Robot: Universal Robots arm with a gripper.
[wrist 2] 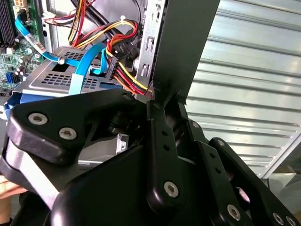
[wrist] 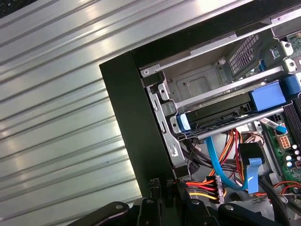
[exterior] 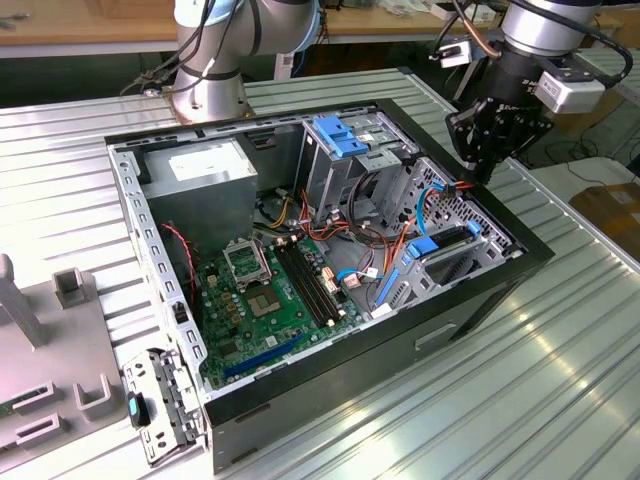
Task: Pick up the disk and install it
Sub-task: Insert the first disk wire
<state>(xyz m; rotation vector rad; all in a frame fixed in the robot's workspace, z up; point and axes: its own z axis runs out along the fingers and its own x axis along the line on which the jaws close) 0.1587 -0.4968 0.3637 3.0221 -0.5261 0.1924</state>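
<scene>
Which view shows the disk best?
The first wrist view: the disk lies in its bay, blue frame ends clear. The exterior view shows it small near the gripper; the second wrist view, perhaps its blue edge.

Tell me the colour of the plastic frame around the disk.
Blue. The frame edging the disk shows best in the first wrist view.

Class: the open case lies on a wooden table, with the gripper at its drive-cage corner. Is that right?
No. The table is ribbed metal, not wooden, as the exterior view shows. The open case does lie on it, with the gripper at its drive-cage corner.
</scene>
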